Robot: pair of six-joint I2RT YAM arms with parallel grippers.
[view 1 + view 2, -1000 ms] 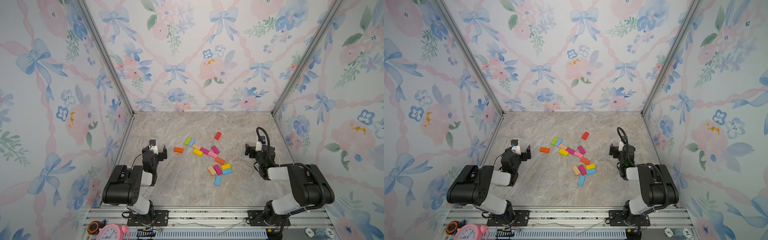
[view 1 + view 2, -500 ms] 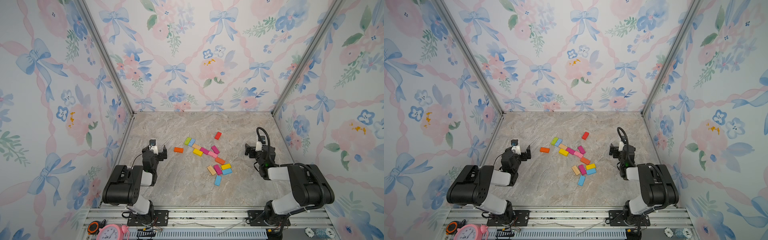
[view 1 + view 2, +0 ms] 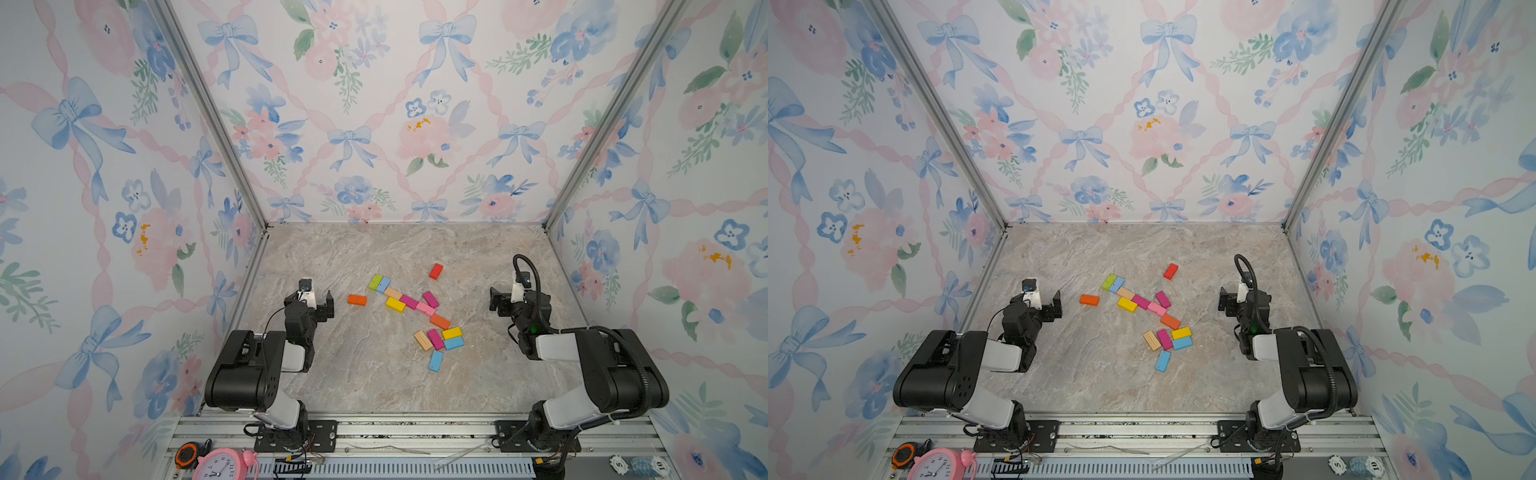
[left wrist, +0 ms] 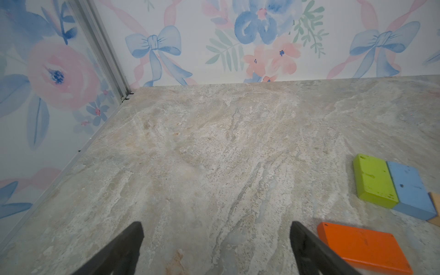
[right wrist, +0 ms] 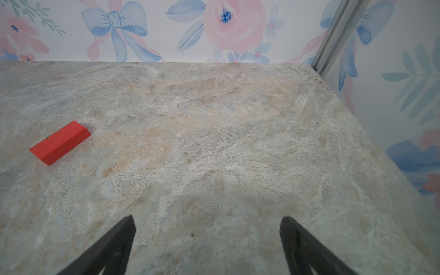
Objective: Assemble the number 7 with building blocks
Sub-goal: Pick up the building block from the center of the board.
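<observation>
Top views both show fifteen building blocks (image 3: 409, 301) lying flat mid-way across the tabletop (image 3: 365, 386): three blue, three magenta, two each of orange, yellow and wood, one green, pink, red (the red apart). Two poker chips (image 3: 618, 462) read 5 and, I think, 10. Left gripper (image 4: 215, 227) and right gripper (image 5: 207, 221) gape wide, empty.
</observation>
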